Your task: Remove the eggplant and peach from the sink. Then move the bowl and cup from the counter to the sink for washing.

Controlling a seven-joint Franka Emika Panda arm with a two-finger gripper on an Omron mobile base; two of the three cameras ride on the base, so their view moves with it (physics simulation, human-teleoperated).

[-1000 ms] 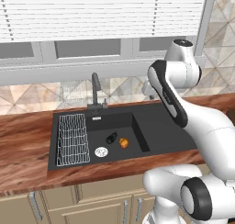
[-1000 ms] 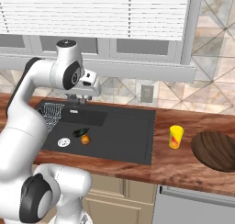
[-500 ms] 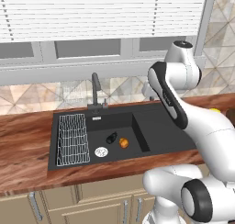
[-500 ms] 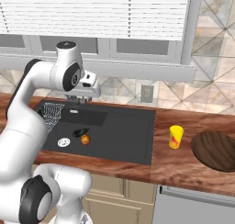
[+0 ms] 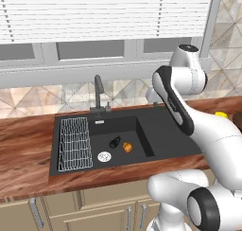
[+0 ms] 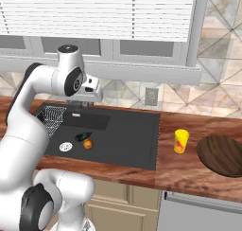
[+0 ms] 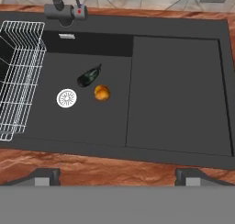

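Both eggplant [image 7: 89, 75] (and peach [image 7: 102, 92]) in sink [image 7: 179, 94]

From the right base camera I see the sink [image 6: 127, 135] across the left-centre of the frame, set into a wooden counter [image 6: 189, 166]. In its basin at lower left lie the eggplant [image 6: 83, 137] and, just beside it, the peach [image 6: 88, 144], with the drain [image 6: 64, 147] to their left. The wire rack [image 6: 52, 117] sits further left. The cup [image 6: 180, 141] stands upright right of the sink; the bowl [image 6: 222, 155] rests near the right edge.
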